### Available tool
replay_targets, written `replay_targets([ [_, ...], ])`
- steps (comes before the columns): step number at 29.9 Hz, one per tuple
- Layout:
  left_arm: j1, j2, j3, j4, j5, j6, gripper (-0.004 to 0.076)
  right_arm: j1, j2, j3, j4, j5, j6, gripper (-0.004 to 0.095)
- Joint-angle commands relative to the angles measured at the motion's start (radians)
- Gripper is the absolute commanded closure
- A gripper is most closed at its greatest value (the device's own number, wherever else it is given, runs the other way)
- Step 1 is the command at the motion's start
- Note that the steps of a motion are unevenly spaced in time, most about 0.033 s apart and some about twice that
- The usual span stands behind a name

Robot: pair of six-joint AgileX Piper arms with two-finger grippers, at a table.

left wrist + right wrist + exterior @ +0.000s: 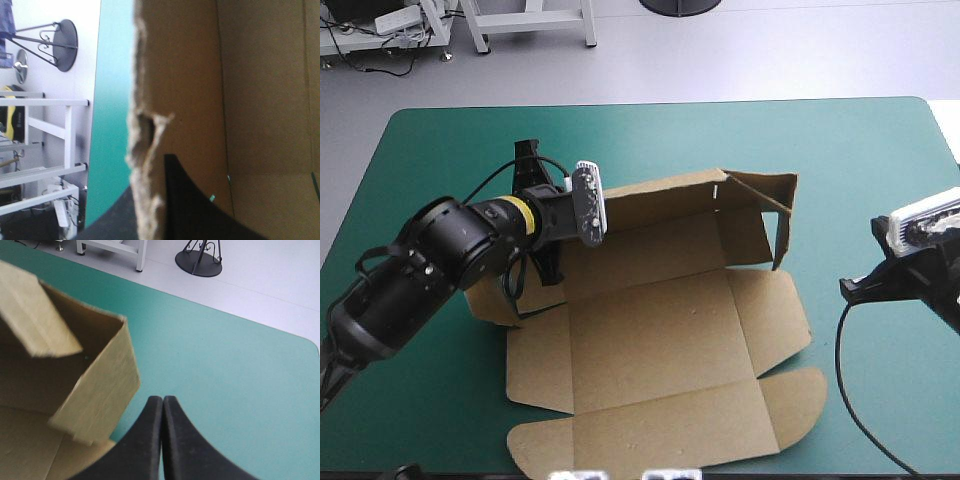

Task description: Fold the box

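box [660, 330], long axis left-right, lid nearest

The left arm [430, 260] stretches forward, its gripper [147, 195] clamped on the box [660, 330] wall, while the right arm [920, 270] waits aside, its gripper's [162, 402] 2 fingers pressed together.

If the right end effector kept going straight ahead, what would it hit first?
Most likely the bare teal-green cover just ahead of the right end effector. Its shut fingers aim past the raised corner wall of the box, which stands to one side, though depth is unclear.
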Motion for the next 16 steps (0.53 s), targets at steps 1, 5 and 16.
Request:
replay_targets([
  [1, -0.018, -0.101, 0.074, 0.095, -0.200, -0.018, 0.0727, 0.005, 0.040, -0.086, 0.007, -0.058, -0.021, 0.0933],
  [5, -0.018, -0.129, 0.136, 0.231, -0.357, -0.025, 0.0727, 0.005, 0.109, -0.163, 0.012, -0.003, -0.024, 0.0932],
  [16, -0.018, -0.096, 0.185, 0.270, -0.453, -0.068, 0.0727, 0.005, 0.273, -0.276, 0.100, 0.115, -0.077, 0.0933],
])
